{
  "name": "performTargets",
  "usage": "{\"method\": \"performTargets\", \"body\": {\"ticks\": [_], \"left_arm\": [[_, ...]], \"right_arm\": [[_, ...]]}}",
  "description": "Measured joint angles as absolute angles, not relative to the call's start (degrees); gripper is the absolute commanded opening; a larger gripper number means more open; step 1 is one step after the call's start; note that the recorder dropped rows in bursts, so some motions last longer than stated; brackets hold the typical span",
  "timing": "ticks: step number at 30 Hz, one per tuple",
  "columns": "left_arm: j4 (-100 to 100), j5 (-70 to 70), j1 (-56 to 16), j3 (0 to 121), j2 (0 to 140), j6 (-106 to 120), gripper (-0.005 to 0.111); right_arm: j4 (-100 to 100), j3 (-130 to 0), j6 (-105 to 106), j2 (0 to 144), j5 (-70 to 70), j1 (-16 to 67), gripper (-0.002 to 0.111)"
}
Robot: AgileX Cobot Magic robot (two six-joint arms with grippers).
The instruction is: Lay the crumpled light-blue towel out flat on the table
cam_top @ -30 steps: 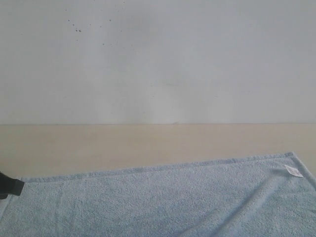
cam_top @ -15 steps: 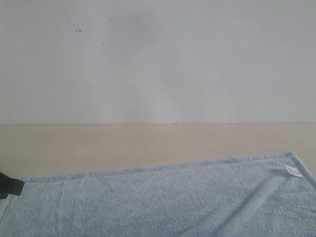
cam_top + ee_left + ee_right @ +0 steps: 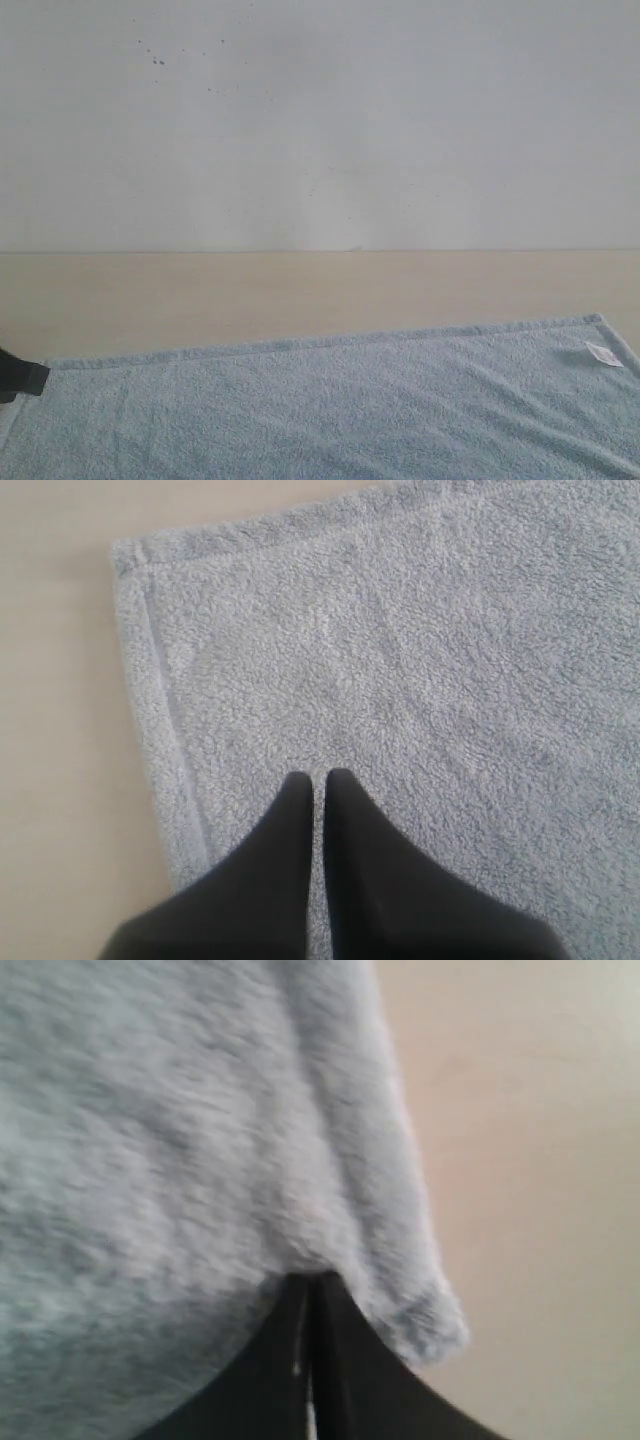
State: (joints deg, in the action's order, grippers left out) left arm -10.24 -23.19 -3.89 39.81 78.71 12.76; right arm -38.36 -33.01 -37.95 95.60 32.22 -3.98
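The light-blue towel [image 3: 330, 410] lies spread across the near part of the beige table [image 3: 300, 290], with its white tag [image 3: 603, 354] at the far right corner. My left gripper [image 3: 315, 777] is shut over the towel [image 3: 420, 670] near a hemmed corner, with nothing between its fingers. In the exterior view only its black tip [image 3: 22, 378] shows at the left edge. My right gripper [image 3: 310, 1282] is shut on the towel [image 3: 200, 1140] near a corner, and the fabric bunches over its tips. The exterior view does not show the right gripper.
A white-grey wall [image 3: 320, 120] rises behind the table's far edge. Bare tabletop runs between the towel's far hem and the wall. The towel runs off the bottom of the exterior view.
The towel's right side has slid slightly toward the near right, and the diagonal crease there has flattened. The left gripper's tip has not moved.
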Motion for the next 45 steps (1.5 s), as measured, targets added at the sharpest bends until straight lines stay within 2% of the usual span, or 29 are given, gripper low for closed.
{"method": "performTargets", "body": {"ticks": [5, 12, 20, 29, 36, 45], "left_arm": [[-10.24, -23.08, -3.89, 39.81, 78.71, 12.95, 0.004], [-10.63, -22.37, -3.89, 39.81, 78.71, 12.98, 0.004], [-12.08, -21.80, -3.89, 39.94, 74.74, 13.04, 0.004], [-14.12, -23.21, -3.89, 39.94, 61.70, 13.12, 0.004], [-16.85, -27.67, -3.89, 39.94, 48.65, 13.62, 0.004], [-19.39, -32.47, -3.89, 37.57, 35.33, 14.78, 0.004]], "right_arm": [[-41.76, -32.75, -41.68, 95.49, 33.05, -3.98, 0.000], [-40.06, -32.62, -38.99, 88.48, 21.67, -3.98, 0.000], [-39.39, -32.53, -38.19, 71.09, 9.52, -3.98, 0.000], [-38.83, -32.53, -43.46, 50.32, -4.73, -3.98, 0.000], [-38.75, -32.53, -47.40, 39.47, -4.55, -1.01, 0.000], [-38.75, -32.53, -47.76, 31.58, 5.45, 11.59, 0.000]]}}
